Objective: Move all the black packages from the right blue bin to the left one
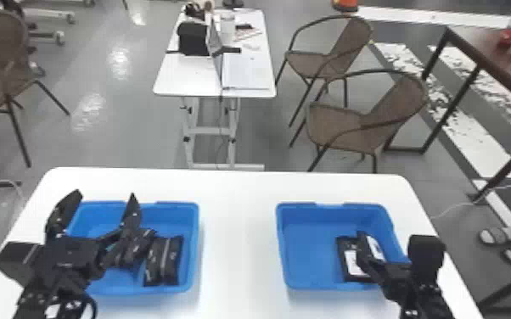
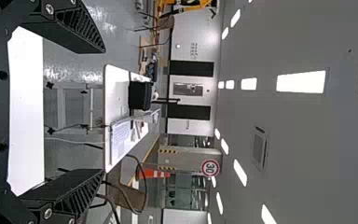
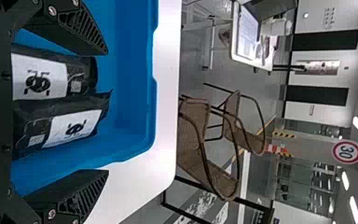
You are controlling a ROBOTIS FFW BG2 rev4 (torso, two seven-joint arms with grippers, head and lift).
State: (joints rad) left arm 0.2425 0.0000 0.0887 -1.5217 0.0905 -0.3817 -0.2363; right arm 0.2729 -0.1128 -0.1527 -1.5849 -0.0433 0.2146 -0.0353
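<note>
My left gripper (image 1: 101,204) is open above the left blue bin (image 1: 193,242), its fingers spread with nothing between them; the left wrist view also shows this gripper (image 2: 104,111). Black packages (image 1: 169,261) stand side by side in that bin's right half, and the left arm partly hides the bin. At the right blue bin (image 1: 305,288), my right gripper (image 1: 388,242) is open over the right side. Two black packages with white labels lie there, one (image 1: 354,265) partly behind a finger. In the right wrist view both packages (image 3: 39,77) (image 3: 74,128) lie between the spread fingers of this gripper (image 3: 107,112).
Both bins stand on a white table (image 1: 237,237), with a strip of tabletop between them. Beyond its far edge are a smaller table (image 1: 182,80) with a laptop and several brown chairs (image 1: 348,123). A person's feet in sandals show on the floor at the right.
</note>
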